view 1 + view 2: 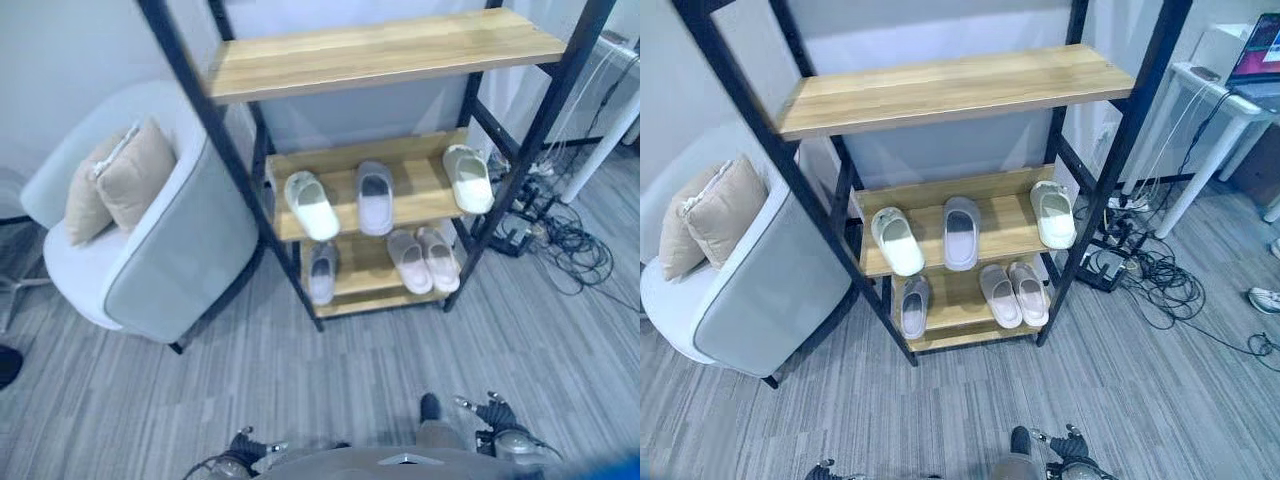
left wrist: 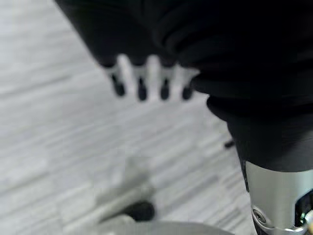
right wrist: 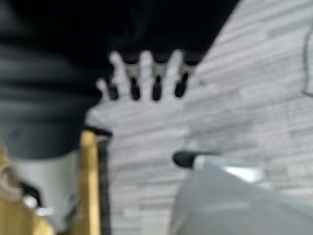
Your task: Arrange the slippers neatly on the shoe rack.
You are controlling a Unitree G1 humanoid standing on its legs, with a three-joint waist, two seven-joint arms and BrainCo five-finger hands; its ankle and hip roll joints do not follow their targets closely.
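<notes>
The shoe rack (image 1: 390,50) has a black frame and wooden shelves; its top shelf is bare. On the middle shelf lie a white slipper (image 1: 312,205), a grey slipper (image 1: 375,197) and, apart at the right end, another white slipper (image 1: 468,178). The bottom shelf holds one grey slipper (image 1: 322,272) and a pink pair (image 1: 422,259) side by side. My left hand (image 1: 245,443) and right hand (image 1: 497,413) hang low, far from the rack. In the wrist views the left hand's fingers (image 2: 142,81) and the right hand's fingers (image 3: 146,73) are straight and hold nothing.
A grey armchair (image 1: 170,260) with two beige cushions (image 1: 115,180) stands close to the rack's left side. Cables (image 1: 560,240) lie on the floor at the rack's right, by a white table leg (image 1: 600,140). A light shoe (image 1: 1262,298) lies far right.
</notes>
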